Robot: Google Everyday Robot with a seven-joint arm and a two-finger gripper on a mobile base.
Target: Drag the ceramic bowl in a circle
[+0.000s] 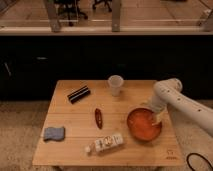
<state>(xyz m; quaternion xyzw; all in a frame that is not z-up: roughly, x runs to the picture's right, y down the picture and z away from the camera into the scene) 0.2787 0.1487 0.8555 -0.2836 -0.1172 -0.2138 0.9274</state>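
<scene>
The ceramic bowl [143,126], wide, shallow and orange-red, sits on the wooden table [75,112] towards its front right corner. My white arm comes in from the right and bends down over the bowl. The gripper [159,118] is at the bowl's right rim, on or just inside its edge. Whether it is touching the rim does not show.
A translucent whitish cup [115,85] stands behind the bowl. A black flat object [79,93] lies at the back left, a small red item [99,118] in the middle, a blue sponge [53,133] at the front left, and a white bottle [106,143] on its side at the front.
</scene>
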